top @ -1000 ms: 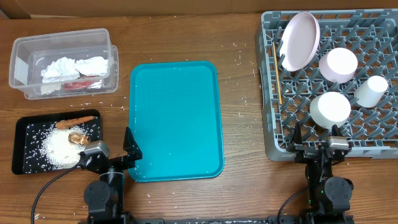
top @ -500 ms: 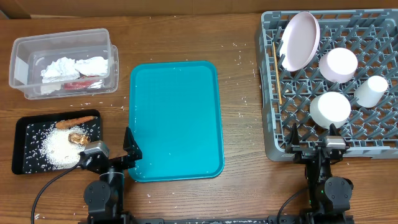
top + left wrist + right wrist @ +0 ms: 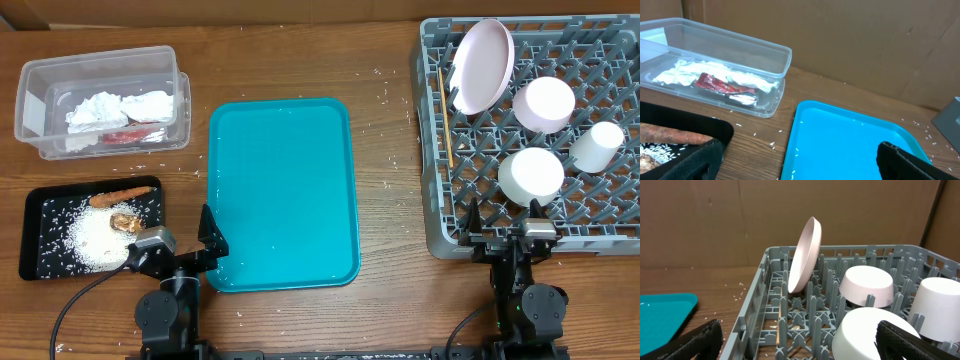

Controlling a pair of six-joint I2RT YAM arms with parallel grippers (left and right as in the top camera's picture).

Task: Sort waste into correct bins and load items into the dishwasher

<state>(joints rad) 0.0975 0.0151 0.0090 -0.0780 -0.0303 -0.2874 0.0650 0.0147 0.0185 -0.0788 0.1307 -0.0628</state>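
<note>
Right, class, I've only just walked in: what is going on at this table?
Nothing is being handled. The left hand and right hand both sit open and empty at the table's near edge. Tissues and a red wrapper lie in the clear tub; rice, a carrot and a brown lump are in the black tray. The plate, bowl, cup and stick are in the grey rack.

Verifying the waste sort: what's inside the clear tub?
Crumpled white tissues and a red wrapper lie in the clear tub. Anything beneath the tissues is covered.
</note>
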